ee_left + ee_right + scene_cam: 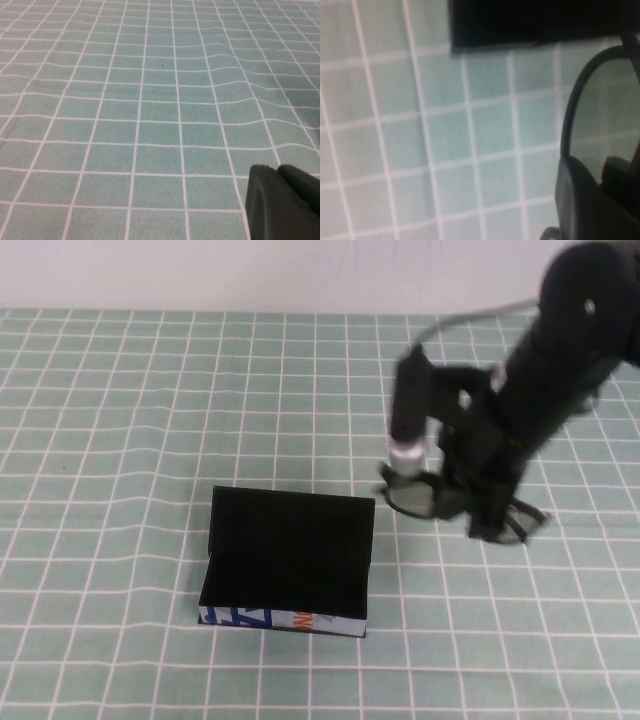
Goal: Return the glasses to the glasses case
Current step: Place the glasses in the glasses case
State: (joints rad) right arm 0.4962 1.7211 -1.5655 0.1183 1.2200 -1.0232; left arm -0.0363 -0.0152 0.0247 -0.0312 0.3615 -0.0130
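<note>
Tabletop [120, 420]: covered by a pale green cloth with a white grid, lightly rippled. It should give fair purchase to anything slid across it.

Glasses case [288, 562]: a black rectangular box with a hinged flat lid standing open at the rear, a black interior, and a white front strip with blue and orange print. It sits near the middle of the tabletop, mouth upward and unobstructed. It is judged rigid and light, so a clumsy placement could push it.

Glasses [440, 502]: black thick-framed plastic spectacles with rounded, lightly tinted lenses. They are just to the right of the case and apart from it, apparently lifted clear of the cloth, though the height cannot be confirmed. In the right wrist view, one rim and lens [600, 115] fill the edge of frame, with the case corner [530, 22] beyond.

Handling judgement: light, with a stiff frame, smooth and liable to slip; hinges and lenses are the fragile parts. The best hold is across the bridge or top bar, keeping pads off the lenses.

Right gripper [478, 502]: positioned over the glasses, jaws drawn narrow and holding the frame near its centre.

Left gripper [282, 205]: parked over bare cloth, outside the high view. Only a dark tip shows, but its jaws are closed.
</note>
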